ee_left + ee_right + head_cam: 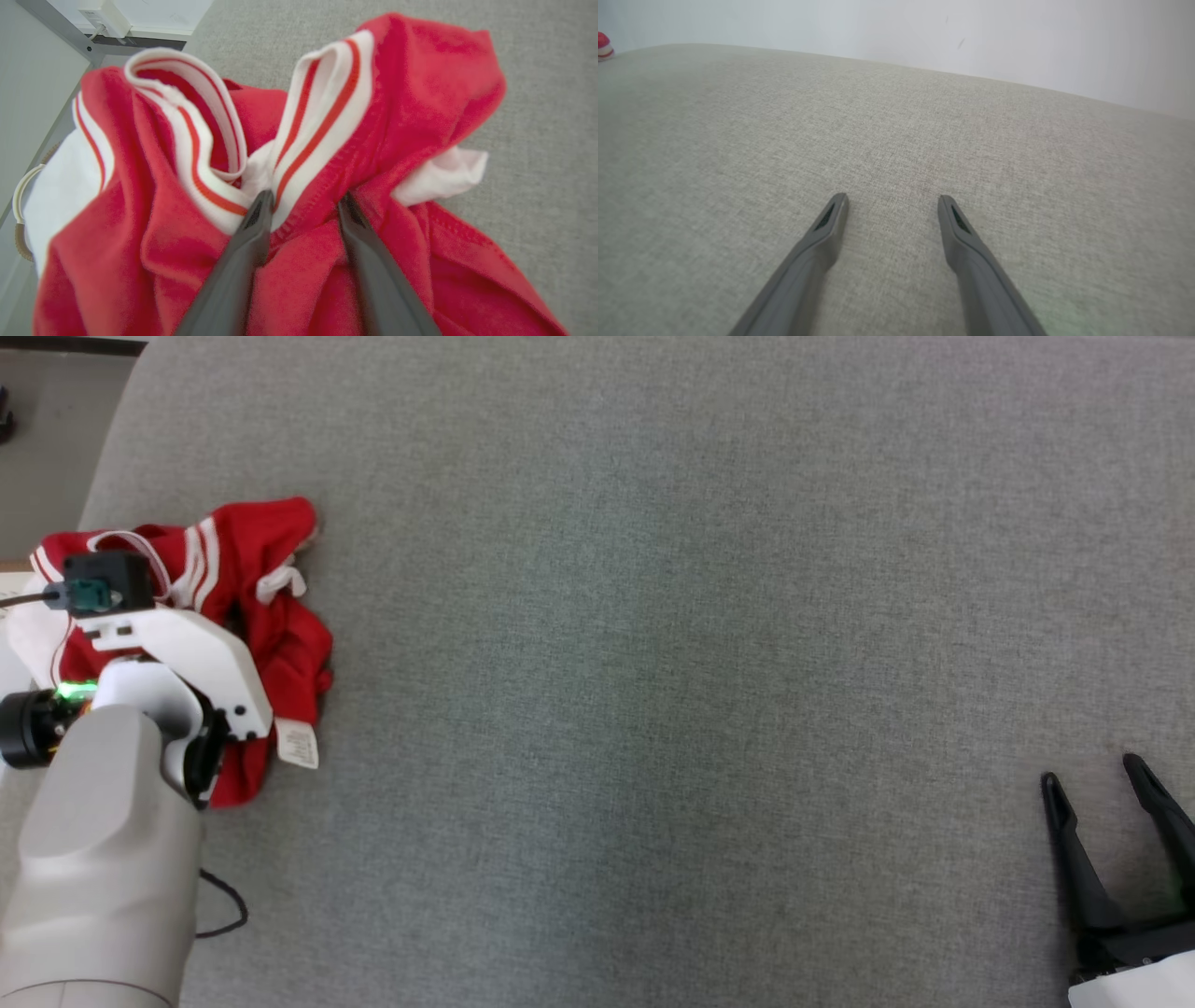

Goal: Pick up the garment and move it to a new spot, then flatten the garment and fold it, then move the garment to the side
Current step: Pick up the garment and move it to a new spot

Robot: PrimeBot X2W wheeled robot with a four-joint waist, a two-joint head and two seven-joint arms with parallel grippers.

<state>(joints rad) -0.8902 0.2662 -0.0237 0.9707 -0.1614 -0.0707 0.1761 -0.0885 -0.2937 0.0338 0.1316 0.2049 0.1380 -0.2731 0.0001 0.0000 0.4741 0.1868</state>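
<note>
Head view: grey table, red jersey w/ white striped trim bunched at its left edge. Left claw wide, tips astride one fold, not clamped; right claw wide, idle, well apart. You may pinch only trim, so it'd slip on lift.

Looks like a robot test room or lab, though not for certain. Wide work surface covered in plain grey fabric, backed by a plain pale wall. Grey floor beyond its rounded corner. White plug box on a ledge past the edge; black cable looping from the left arm.
</note>
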